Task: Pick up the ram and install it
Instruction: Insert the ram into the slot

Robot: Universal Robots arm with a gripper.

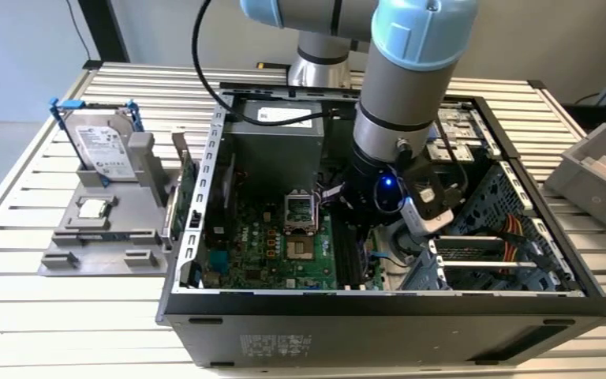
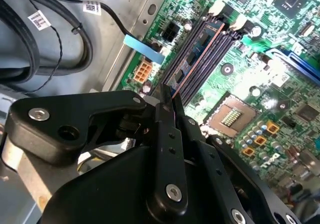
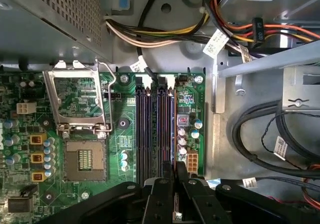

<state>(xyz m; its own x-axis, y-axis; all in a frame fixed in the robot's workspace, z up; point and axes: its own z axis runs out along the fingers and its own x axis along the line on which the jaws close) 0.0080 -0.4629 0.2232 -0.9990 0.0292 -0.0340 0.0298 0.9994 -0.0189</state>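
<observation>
One ram (image 2: 196, 56) stands edge-on in one motherboard slot (image 3: 159, 129) — jaws narrowed on its near end — slatted metal tabletop (image 1: 61, 316) beneath.

Looks like a robotics lab or test workshop, slatted aluminium surface (image 1: 61, 316), opened PC case (image 1: 387, 304) laid flat on it, grey parts fixture (image 1: 103, 237) set beside, plastic bin (image 1: 598, 170) parked nearby

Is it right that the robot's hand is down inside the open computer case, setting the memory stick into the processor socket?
Not quite. The hand is inside the case, but the ram stands in one of the long memory slots beside the processor socket, not in it. The second wrist view shows this.
</observation>
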